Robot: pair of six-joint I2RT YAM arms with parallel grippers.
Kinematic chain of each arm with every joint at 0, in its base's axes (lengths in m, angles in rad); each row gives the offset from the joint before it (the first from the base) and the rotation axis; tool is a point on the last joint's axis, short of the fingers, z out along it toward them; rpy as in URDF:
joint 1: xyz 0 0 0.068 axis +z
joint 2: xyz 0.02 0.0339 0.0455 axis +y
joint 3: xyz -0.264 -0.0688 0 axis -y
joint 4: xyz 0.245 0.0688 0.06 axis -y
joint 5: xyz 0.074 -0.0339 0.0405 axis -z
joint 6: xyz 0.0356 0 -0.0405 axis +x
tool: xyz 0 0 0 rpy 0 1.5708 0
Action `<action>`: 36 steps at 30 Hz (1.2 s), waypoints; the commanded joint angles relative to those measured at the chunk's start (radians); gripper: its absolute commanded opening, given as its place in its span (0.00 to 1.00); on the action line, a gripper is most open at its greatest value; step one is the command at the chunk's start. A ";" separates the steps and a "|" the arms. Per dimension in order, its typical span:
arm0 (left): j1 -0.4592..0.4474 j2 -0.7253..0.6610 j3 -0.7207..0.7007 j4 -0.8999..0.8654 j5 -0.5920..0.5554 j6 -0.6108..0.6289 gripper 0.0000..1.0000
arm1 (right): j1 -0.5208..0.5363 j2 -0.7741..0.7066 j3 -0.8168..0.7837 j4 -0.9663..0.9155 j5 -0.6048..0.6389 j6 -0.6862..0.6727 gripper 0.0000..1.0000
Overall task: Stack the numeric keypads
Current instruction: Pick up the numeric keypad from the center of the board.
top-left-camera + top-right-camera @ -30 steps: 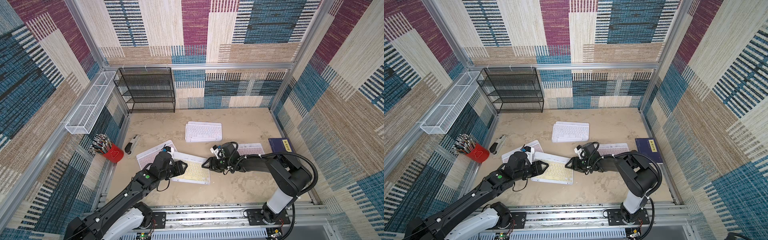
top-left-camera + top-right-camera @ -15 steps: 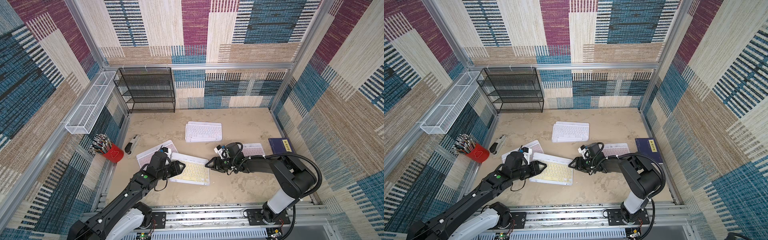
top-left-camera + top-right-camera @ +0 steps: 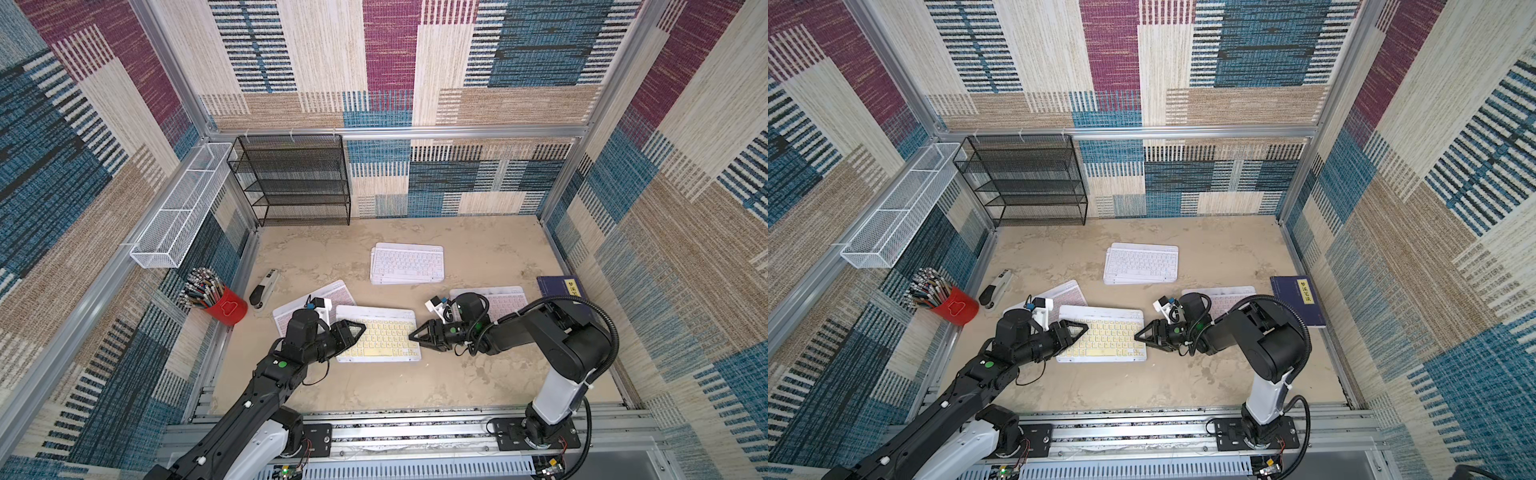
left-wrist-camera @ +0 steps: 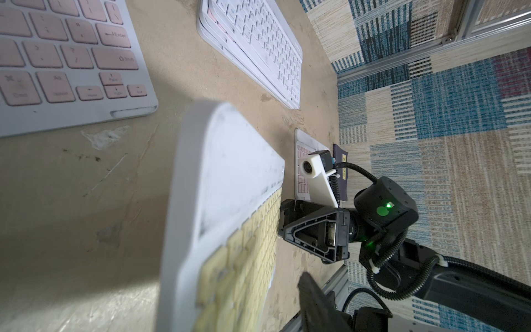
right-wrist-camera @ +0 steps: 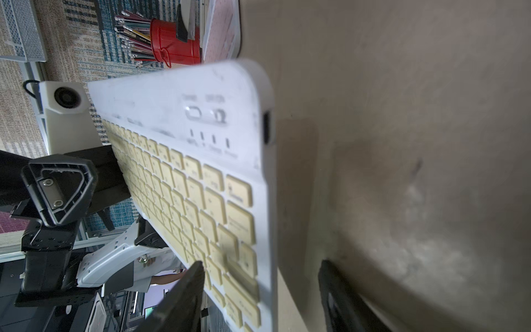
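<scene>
Yellow-keyed keypad (image 3: 384, 336), apparently raised off the table (image 3: 374, 395) near its front, short ends bracketed by left gripper (image 3: 359, 328) and right gripper (image 3: 413, 334). Right fingers (image 5: 184, 293) stand spread astride its edge; the left fingers' state cannot be told. Thin, stiff, light, slick plastic: hold both short ends, level

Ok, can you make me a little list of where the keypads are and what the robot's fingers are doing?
Stack: white keypad on top, more under it, far middle of the table.
Yellow keypad: in front, looks lifted off the table.
Pink keypad one: flat, near the stapler.
Pink keypad two: flat, next to the blue book.
Right fingers: open, one on each side of the yellow keypad's end.
Left fingers: at its other end; can't tell if gripping.
</scene>
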 commanded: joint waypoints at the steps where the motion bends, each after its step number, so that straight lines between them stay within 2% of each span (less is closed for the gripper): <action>1: 0.013 -0.011 -0.008 0.087 0.064 -0.052 0.00 | -0.002 0.019 -0.016 -0.013 0.006 0.047 0.66; 8: 0.015 0.029 -0.026 0.152 0.115 -0.066 0.00 | -0.006 0.041 -0.048 0.233 -0.092 0.180 0.63; 14: 0.016 0.046 -0.031 0.174 0.118 -0.067 0.00 | -0.014 0.052 -0.063 0.375 -0.127 0.278 0.52; 17: 0.018 0.061 -0.027 0.175 0.118 -0.062 0.00 | -0.016 0.057 -0.063 0.422 -0.140 0.310 0.39; 18: 0.017 0.072 -0.025 0.179 0.150 -0.058 0.00 | -0.016 0.061 -0.063 0.441 -0.144 0.322 0.33; 19: 0.018 0.084 -0.023 0.181 0.154 -0.058 0.00 | -0.016 0.063 -0.065 0.460 -0.148 0.334 0.26; 21: 0.016 0.110 -0.023 0.200 0.164 -0.058 0.00 | -0.015 0.059 -0.062 0.467 -0.152 0.341 0.05; 22: 0.018 0.122 -0.021 0.205 0.165 -0.058 0.01 | -0.017 0.056 -0.060 0.464 -0.152 0.340 0.00; 25: 0.020 0.143 -0.018 0.215 0.164 -0.054 0.21 | -0.023 0.052 -0.065 0.463 -0.154 0.340 0.00; 28: 0.024 0.150 -0.010 0.210 0.162 -0.046 0.35 | -0.038 0.045 -0.075 0.473 -0.158 0.346 0.00; 32: 0.039 0.149 0.000 0.197 0.164 -0.039 0.48 | -0.077 0.029 -0.085 0.493 -0.176 0.365 0.00; 36: 0.056 0.148 0.007 0.198 0.170 -0.041 0.56 | -0.128 0.004 -0.087 0.506 -0.200 0.383 0.00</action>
